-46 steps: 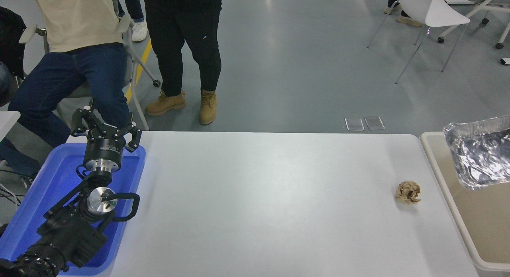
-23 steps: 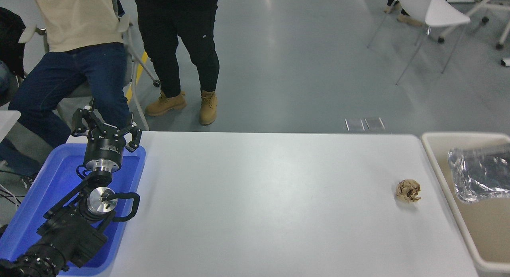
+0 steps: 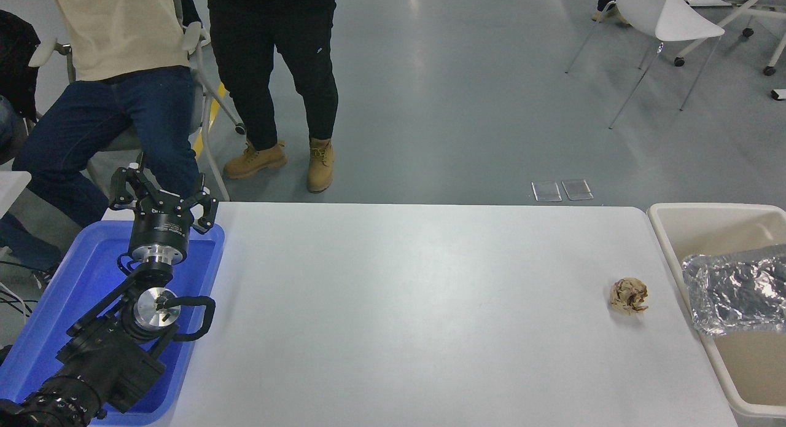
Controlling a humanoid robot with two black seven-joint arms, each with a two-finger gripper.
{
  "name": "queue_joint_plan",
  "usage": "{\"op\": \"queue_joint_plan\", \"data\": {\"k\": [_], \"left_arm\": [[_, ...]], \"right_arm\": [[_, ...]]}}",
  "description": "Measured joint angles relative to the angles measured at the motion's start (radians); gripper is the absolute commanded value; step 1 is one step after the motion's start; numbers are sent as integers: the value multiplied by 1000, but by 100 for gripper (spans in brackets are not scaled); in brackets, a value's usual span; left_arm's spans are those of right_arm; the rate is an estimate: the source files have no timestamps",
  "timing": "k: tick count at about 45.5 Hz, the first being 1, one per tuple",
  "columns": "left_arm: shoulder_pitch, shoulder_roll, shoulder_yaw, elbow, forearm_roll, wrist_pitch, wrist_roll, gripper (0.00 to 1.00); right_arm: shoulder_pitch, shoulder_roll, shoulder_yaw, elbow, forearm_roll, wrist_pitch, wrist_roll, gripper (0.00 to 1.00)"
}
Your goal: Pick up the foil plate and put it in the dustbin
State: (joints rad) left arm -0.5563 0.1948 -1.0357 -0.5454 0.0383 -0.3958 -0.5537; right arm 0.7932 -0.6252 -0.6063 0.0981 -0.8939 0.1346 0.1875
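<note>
Foil plate (image 3: 734, 295) is over the dustbin (image 3: 666, 242) at the table's three o'clock edge, its crinkled silver surface overlapping the bin's left rim and running out of the picture at the right. The beige bin sits just beside the white table (image 3: 417, 316), its thick rim touching or nearly touching the tabletop's right side. A small crumpled brown paper ball (image 3: 629, 295) rests on the table near the bin, at about four o'clock from the table's middle, apart from the foil. At eight o'clock the left arm is parked over a blue tray (image 3: 67, 304), and the left gripper (image 3: 163, 196) points away from the camera toward eleven o'clock with its black fingers spread apart, holding nothing. The right arm and its gripper are out of view (nothing of them enters from the right edge). Beyond the table's far side, toward eleven o'clock, one person (image 3: 116, 77) in a cream top and blue jeans sits on a chair, and another person (image 3: 276, 77) in black trousers and tan boots stands on the grey floor. A white chair (image 3: 669, 15) stands at one o'clock.
</note>
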Motion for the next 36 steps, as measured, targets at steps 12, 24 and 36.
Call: {"op": "queue_joint_plan", "data": {"k": [12,24,36], "left_arm": [[0,0,0,0,0,0,0,99],[-1,0,0,0,0,0,0,99],[-2,0,1,-1,1,0,1,99]], "right_arm": [[56,1,5,38,39,5,4,100],[230,-101,6,371,64,11,4,100],[492,-230,-42,885,72,37,1,100]]}}
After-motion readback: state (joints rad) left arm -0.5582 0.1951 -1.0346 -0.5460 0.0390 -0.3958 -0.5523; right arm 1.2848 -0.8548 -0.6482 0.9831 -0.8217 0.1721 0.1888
